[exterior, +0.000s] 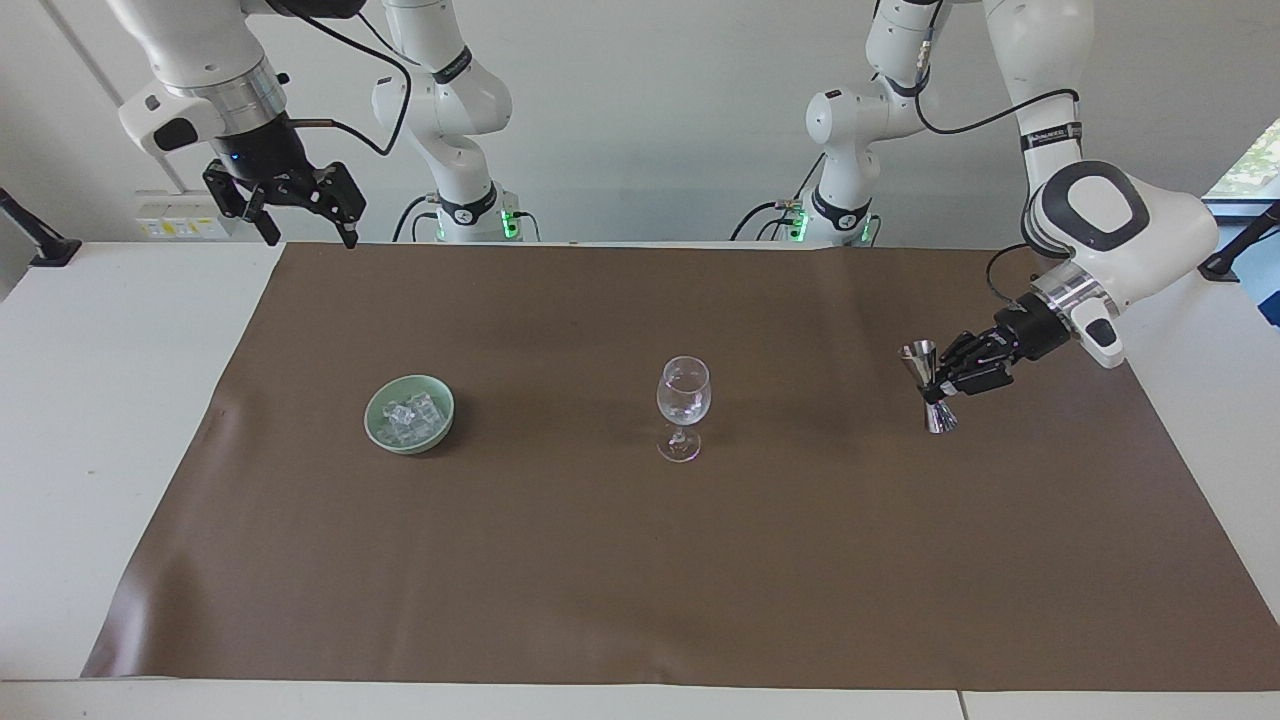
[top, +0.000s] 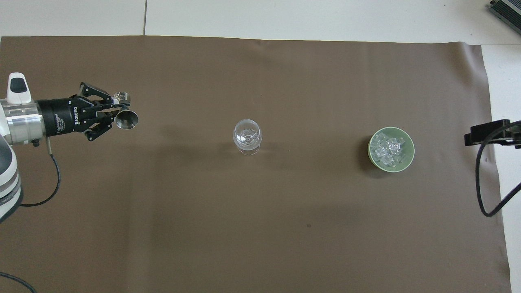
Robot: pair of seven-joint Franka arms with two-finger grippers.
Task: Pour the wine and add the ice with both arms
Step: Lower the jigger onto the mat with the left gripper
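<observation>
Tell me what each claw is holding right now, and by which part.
The left claw grips the metal measuring cup at its narrow waist. The right claw holds nothing.

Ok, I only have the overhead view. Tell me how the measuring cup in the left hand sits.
Observer: Facing view: the measuring cup is almost upright, gripped at its waist by the left hand, foot well above the mat.
Operator: Now the right hand.
Observer: The right hand hangs open, high over the mat's edge at its own end, waiting.
Operator: And the glass.
Observer: The glass stands upright on its stem, apart from the cup.
</observation>
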